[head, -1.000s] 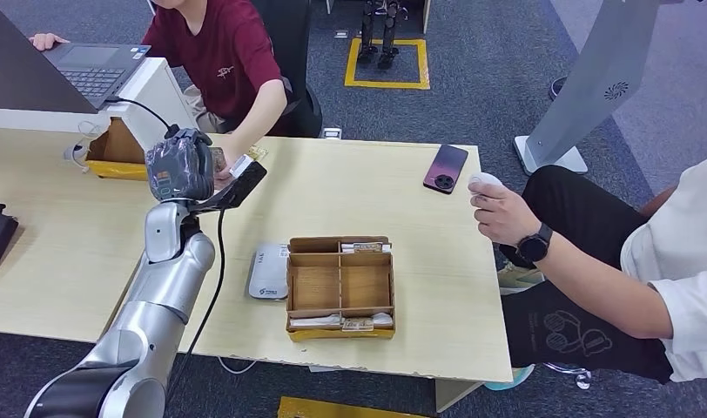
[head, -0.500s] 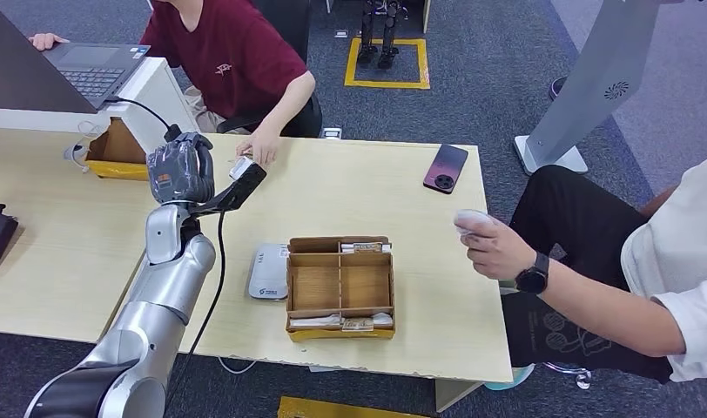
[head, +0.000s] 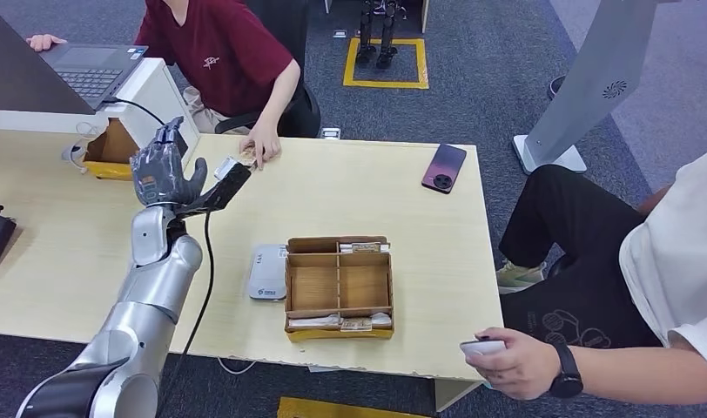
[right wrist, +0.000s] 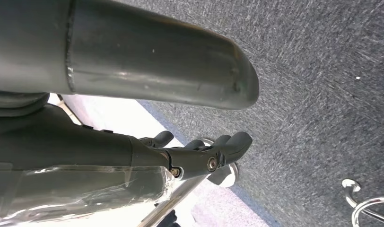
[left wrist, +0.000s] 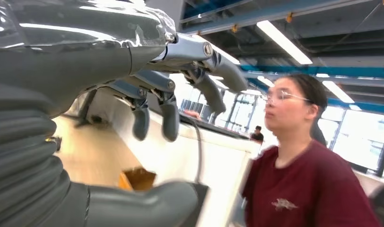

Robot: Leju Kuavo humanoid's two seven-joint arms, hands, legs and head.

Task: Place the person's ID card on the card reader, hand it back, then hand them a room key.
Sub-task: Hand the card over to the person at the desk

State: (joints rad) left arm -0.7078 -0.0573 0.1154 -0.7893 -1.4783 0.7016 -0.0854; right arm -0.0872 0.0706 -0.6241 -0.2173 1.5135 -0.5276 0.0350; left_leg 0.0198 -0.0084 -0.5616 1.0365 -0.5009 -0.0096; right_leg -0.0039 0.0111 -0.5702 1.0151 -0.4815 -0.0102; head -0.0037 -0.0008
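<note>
Head view: my left hand is raised above the pale wooden surface, up and to the left of the brown cardboard divided tray. Its fingers are spread apart and hold nothing; the left wrist view shows the same, the dark fingers hanging loosely open with air between them and the thick grey thumb.

The small ID card lies on the surface at its far edge, beyond the tray and to its left, under the fingertips of the person in the dark red shirt seated across from me. My hand is near it but apart from it.

The flat white card reader sits touching the tray's left side. Inside the tray, white cards lie in the far and near strips; I cannot tell which are room keys. A dark red phone lies beyond the tray to its right.

In the right wrist view my right hand hangs over grey carpet, fingers extended nearly straight, holding nothing.
</note>
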